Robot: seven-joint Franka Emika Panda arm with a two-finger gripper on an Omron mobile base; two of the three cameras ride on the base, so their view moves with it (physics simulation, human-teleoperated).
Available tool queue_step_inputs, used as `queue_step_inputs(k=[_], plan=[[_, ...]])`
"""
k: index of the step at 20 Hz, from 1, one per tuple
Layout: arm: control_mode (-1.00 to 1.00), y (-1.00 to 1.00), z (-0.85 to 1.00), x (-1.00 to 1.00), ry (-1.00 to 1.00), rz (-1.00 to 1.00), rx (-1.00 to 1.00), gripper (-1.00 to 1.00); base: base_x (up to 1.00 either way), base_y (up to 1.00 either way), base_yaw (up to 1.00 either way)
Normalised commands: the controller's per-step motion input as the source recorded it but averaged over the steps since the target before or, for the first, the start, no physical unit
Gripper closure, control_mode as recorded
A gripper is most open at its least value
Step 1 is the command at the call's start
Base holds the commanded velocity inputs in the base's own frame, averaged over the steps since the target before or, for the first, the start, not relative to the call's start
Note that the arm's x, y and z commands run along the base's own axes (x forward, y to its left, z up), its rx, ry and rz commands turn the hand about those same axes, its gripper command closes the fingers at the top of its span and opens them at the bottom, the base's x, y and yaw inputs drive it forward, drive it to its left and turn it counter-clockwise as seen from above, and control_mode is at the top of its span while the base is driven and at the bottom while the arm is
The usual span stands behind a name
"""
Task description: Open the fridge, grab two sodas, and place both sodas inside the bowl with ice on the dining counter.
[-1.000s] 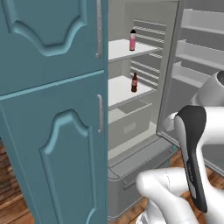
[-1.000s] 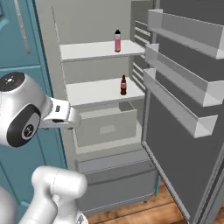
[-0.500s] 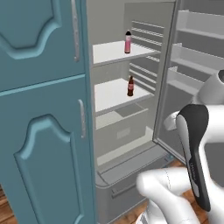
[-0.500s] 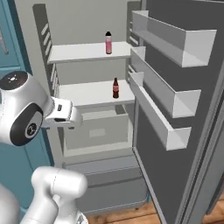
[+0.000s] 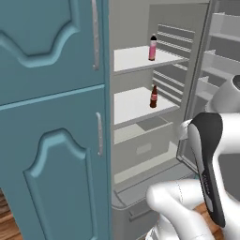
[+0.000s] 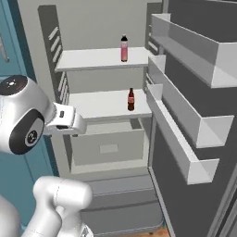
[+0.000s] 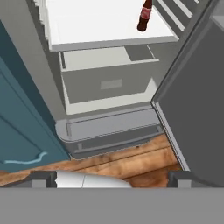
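Observation:
The fridge (image 5: pixel 131 28) (image 6: pixel 92 28) stands open, with white shelves inside. A pink soda (image 5: pixel 153 48) (image 6: pixel 124 48) stands upright on the upper shelf. A dark reddish-brown soda (image 5: pixel 153 97) (image 6: pixel 131 99) (image 7: pixel 145 15) stands upright on the shelf below. In the hand view my gripper (image 7: pixel 112 179) is open and holds nothing. It hangs out in front of the fridge, well short of both sodas. The bowl with ice and the dining counter are out of view.
The fridge door (image 6: pixel 194 115) (image 7: pixel 197 100) is swung wide on the right, its deep door shelves jutting inward. Teal cabinets (image 5: pixel 47 117) (image 7: pixel 22 131) flank the fridge on the left. A closed grey inner drawer (image 6: pixel 109 148) sits under the lower shelf. Wooden floor (image 7: pixel 131 162) lies below.
The whole picture has shifted because the base has driven. The fridge interior now sits more squarely ahead and closer. Both sodas stay on their shelves, and the gripper stays open.

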Motion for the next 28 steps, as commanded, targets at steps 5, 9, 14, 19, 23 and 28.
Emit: queue_step_inputs(k=[5, 9, 14, 19, 23, 28], plan=[[1.00, 0.00, 0.00, 0.00, 0.00, 0.00, 0.00, -1.00, 0.48, -0.35, 0.10], [1.00, 0.00, 0.00, 0.00, 0.00, 0.00, 0.00, -1.00, 0.52, -0.37, 0.07], [-1.00, 0.00, -0.02, 0.00, 0.00, 0.00, 0.00, -1.00, 0.28, -0.08, 0.02], [-1.00, 0.00, -0.29, 0.43, -0.04, 0.00, -0.01, -1.00, 0.00, 0.00, 0.00], [-1.00, 0.00, -0.44, 0.31, -0.24, 0.00, -0.01, -1.00, 0.00, 0.00, 0.00], [-1.00, 0.00, -0.23, 0.44, -0.31, 0.00, 0.00, -1.00, 0.00, 0.00, 0.00]])
